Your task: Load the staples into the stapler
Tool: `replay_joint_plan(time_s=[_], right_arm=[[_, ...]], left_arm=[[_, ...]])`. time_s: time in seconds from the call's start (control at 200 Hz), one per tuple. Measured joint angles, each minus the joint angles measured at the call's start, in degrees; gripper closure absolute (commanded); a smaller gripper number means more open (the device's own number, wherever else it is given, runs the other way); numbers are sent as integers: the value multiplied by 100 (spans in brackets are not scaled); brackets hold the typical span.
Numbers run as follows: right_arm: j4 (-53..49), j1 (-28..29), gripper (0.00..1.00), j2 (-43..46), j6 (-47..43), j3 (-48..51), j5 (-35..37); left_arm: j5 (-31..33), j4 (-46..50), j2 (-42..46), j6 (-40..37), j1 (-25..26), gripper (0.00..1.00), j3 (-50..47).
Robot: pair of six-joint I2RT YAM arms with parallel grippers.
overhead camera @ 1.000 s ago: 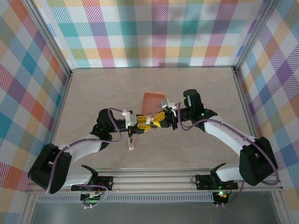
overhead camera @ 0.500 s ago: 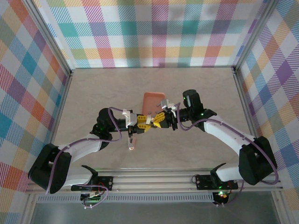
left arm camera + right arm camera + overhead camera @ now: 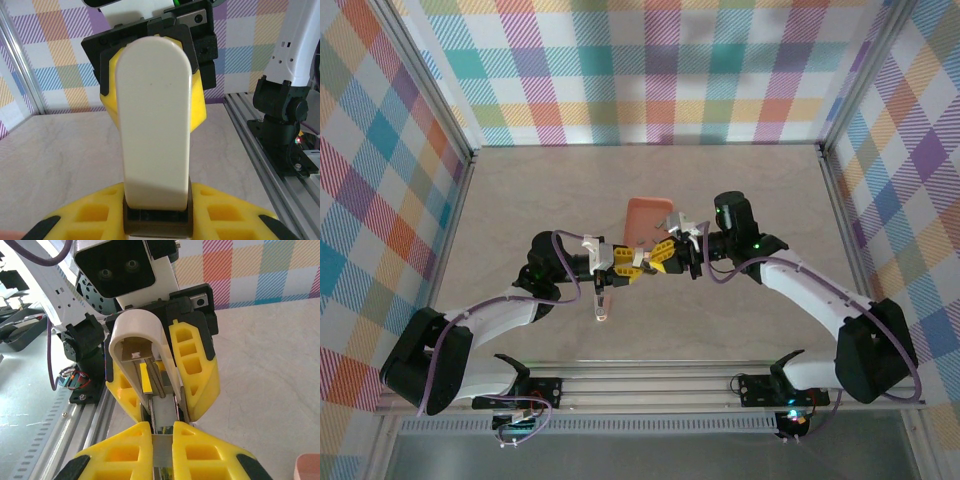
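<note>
**Near mid-table, at 6 o'clock from the salmon-orange tray (image 3: 646, 214): stapler (image 3: 156, 125) and staples (image 3: 161, 452) held tip to tip**

At the centre of the table (image 3: 550, 190), seen from overhead, your two arms met nose to nose. The left gripper (image 3: 634, 266) came in from 9 o'clock and the right gripper (image 3: 654, 261) from 3 o'clock. The salmon-orange tray lay flat on the table at 12 o'clock from that meeting point, just beside the right gripper's fingers. From above you could not tell whether they touched it.

Your left gripper was clenched on the stapler. In the left wrist view the white part rose from between the yellow fingers toward 12 o'clock, its smooth rounded back to the camera. Its far end stood in front of the black and yellow body of the right gripper.

In the right wrist view you saw the other face of that white part: an open channel (image 3: 150, 371) with a thin spring rod (image 3: 157, 380) running along it.

Your right gripper was clamped tight on the staples, a short grey metallic strip pinched between its yellow fingertips at 6 o'clock in that view. The strip was lined up with the near end of the channel and just beside it. You could not tell whether it had entered.

Overhead, a pale pink piece (image 3: 601, 302) showed at 7 o'clock from the left gripper. It was too small for you to tell whether it joined the stapler.
</note>
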State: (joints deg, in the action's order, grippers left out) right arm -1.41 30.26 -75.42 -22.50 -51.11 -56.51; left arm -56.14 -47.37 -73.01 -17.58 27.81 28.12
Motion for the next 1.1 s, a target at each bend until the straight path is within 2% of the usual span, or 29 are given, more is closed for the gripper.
replay_joint_plan(time_s=[0.205,0.425,0.84,1.1], right_arm=[[-131,-4,90,0,-26,0,249],[-599,-188,90,42,214,7,839],[-1071,-240,90,299,592,205,2041],[-1937,-365,90,-542,1687,114,3152]], left_arm=[[4,133,0,-48,0,100,44],[13,890,76,-538,7,100,184],[4,1405,-17,-957,122,100,258],[31,1974,-55,-1316,310,100,365]])
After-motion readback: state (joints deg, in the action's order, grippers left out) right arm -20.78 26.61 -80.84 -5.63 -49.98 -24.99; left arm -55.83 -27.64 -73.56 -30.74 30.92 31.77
